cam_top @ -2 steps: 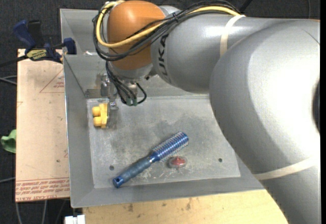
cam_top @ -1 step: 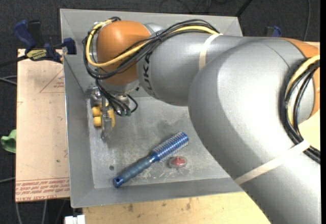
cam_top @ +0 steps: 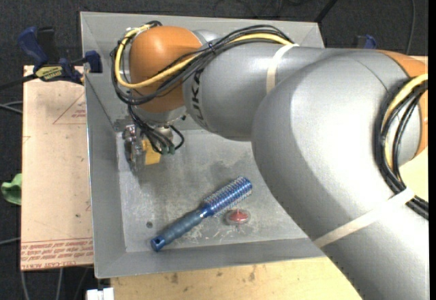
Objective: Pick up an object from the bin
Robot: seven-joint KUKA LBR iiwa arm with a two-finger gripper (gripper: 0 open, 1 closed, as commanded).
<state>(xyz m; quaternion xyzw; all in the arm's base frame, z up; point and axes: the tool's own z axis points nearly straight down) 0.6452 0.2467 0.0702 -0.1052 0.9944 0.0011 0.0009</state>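
Observation:
My gripper is low in the bin's left part, close to the left wall. A small yellow block lies right against its lower right side; whether it is gripped I cannot tell. A blue hairbrush lies slantwise on the bin floor towards the front, handle pointing front left and bristle head to the back right, well apart from the gripper. Just right of the brush's shaft sits a small flat red round thing.
The big grey arm with its orange wrist cover and black and yellow cables spans the bin from the right and hides its back and right parts. Bare bin floor lies between the gripper and the brush.

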